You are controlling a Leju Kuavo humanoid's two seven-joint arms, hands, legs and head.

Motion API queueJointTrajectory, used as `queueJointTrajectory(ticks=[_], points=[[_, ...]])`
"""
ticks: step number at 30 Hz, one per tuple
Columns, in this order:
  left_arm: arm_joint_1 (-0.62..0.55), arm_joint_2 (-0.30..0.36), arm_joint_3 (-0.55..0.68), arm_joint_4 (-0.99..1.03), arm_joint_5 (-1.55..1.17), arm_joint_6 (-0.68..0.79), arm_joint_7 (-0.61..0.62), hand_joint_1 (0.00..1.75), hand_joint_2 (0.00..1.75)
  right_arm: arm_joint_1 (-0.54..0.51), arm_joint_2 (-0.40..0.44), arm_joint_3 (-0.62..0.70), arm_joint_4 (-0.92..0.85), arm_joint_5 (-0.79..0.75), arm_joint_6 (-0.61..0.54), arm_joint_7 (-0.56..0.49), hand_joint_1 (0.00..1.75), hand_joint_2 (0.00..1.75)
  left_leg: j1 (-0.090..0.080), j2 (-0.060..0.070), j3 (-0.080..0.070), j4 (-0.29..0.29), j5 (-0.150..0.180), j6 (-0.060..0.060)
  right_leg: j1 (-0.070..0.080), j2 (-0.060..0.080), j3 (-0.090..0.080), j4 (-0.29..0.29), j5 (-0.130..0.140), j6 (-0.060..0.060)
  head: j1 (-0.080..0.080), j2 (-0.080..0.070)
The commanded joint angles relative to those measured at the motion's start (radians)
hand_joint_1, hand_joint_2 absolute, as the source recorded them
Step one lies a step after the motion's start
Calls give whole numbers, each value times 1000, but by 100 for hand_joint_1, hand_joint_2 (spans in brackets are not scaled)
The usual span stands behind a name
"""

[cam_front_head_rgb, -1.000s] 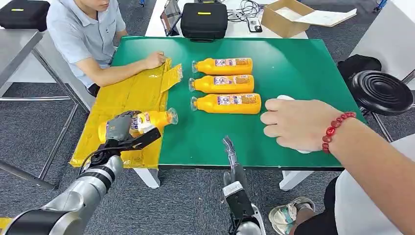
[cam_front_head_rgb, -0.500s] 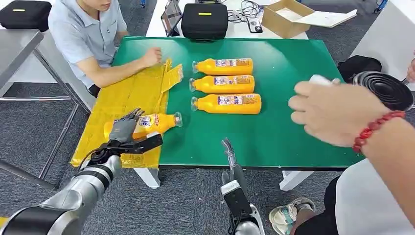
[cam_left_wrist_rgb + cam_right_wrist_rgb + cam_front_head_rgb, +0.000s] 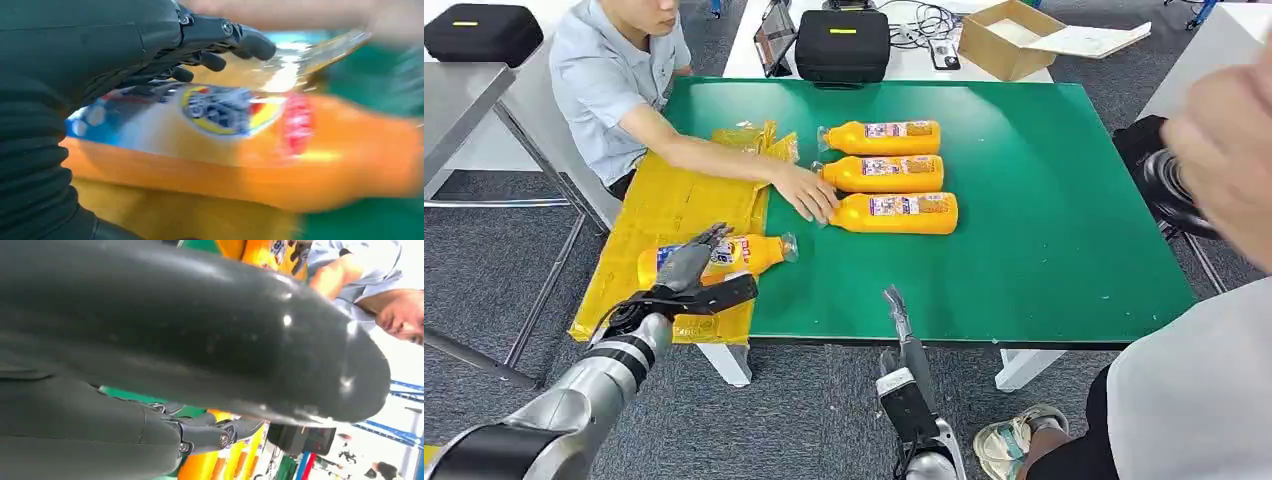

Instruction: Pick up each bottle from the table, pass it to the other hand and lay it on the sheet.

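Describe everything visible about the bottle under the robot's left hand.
The bottle is orange plastic with a colourful blue, white and red label and a clear cap end. It lies on its side, mostly on the yellow sheet, its cap end reaching past the sheet's edge over the green table. The left hand rests over its label end, fingers spread; whether they grip it is unclear.

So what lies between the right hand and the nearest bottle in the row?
Head view: only bare green table between the right hand and the nearest row bottle, whose cap end a person's hand touches.
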Motion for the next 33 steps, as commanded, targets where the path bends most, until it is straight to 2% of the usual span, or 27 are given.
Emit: queueJointTrajectory(ticks=[1, 4, 5, 6, 9, 12, 14, 16, 17, 18, 20, 22, 29, 33], points=[[237, -68, 20, -586, 462, 101, -198, 0, 175, -13, -29, 7, 19, -12, -53, 0, 0, 0, 1, 1, -1, 1, -1, -1, 1, 1, 0, -1, -1, -1, 0, 0], [272, -54, -29, -738, 572, 170, -234, 0, 175, -21, -42, 28, 21, 15, -99, 0, 0, 0, 1, 1, -3, 1, -2, -1, 1, 0, -3, 0, -1, -1, 0, 0], [286, -72, -17, -798, 711, 101, -234, 0, 175, -33, -53, 42, 47, 67, -133, 0, 0, 0, 1, 1, -4, 1, -1, -1, 1, 0, -4, 0, -1, -1, 0, 0], [295, -75, -21, -847, 803, 54, -234, 0, 175, -51, -70, 50, 88, 137, -181, 0, 0, 175, 2, 2, -4, 2, -2, -1, 2, 1, -3, 0, -1, -2, 0, 0], [308, -105, -20, -959, 1010, -4, -239, 0, 175, -108, -108, 23, 191, 319, -286, 5, 0, 175, 2, 2, -5, 1, -2, -1, 3, 1, -4, -1, -1, -2, 0, 0], [319, -105, -45, -1048, 1101, -41, -216, 0, 175, -173, -161, -30, 255, 532, -368, 96, 0, 175, 2, 1, -5, 1, -2, -1, 3, 0, -4, -2, 0, -1, 0, 0], [324, -105, -47, -1055, 1101, -40, -216, 0, 175, -183, -172, -37, 260, 530, -360, 95, 0, 175, 1, 2, -7, 0, -1, 0, 1, 1, -6, -2, 1, -1, 0, 0], [345, -98, -63, -1073, 1120, -63, -212, 0, 175, -200, -172, -83, 284, 651, -368, 156, 0, 175, 1, 2, -6, 0, -1, 0, 1, 1, -5, -2, 0, -1, 0, 0], [367, -104, -77, -1075, 1130, -78, -198, 0, 175, -206, -174, -147, 280, 757, -368, 205, 0, 175, 0, 1, -6, 0, -1, 0, 0, 0, -5, -1, 0, -1, 0, 0], [390, -110, -94, -1072, 1133, -86, -190, 0, 175, -222, -180, -171, 308, 795, -368, 207, 0, 175, 1, 2, -4, 0, -2, -1, 2, 1, -3, -2, 0, -1, 0, 0], [426, -119, -138, -1048, 1130, -89, -197, 0, 175, -267, -196, -175, 381, 757, -368, 193, 0, 175, 1, 1, -3, -1, -2, -1, 1, 0, -1, -3, 0, -1, 0, 0], [445, -124, -173, -1014, 1122, -87, -208, 0, 175, -324, -204, -167, 474, 763, -341, 235, 0, 175, 0, 1, -2, -1, -2, -1, 1, 0, -1, -3, 0, -1, -1, 0], [410, -126, -233, -968, 1092, -77, -229, 0, 175, -483, -178, -163, 728, 789, -335, 285, 0, 175, 0, 1, -6, 0, -1, 0, 1, 1, -5, -1, 1, -1, 0, 0], [403, -132, -246, -967, 1090, -72, -227, 0, 175, -522, -179, -168, 786, 790, -304, 315, 0, 175, 1, 1, -4, 1, -1, -1, 2, 0, -3, -2, 0, -2, 0, 0]])
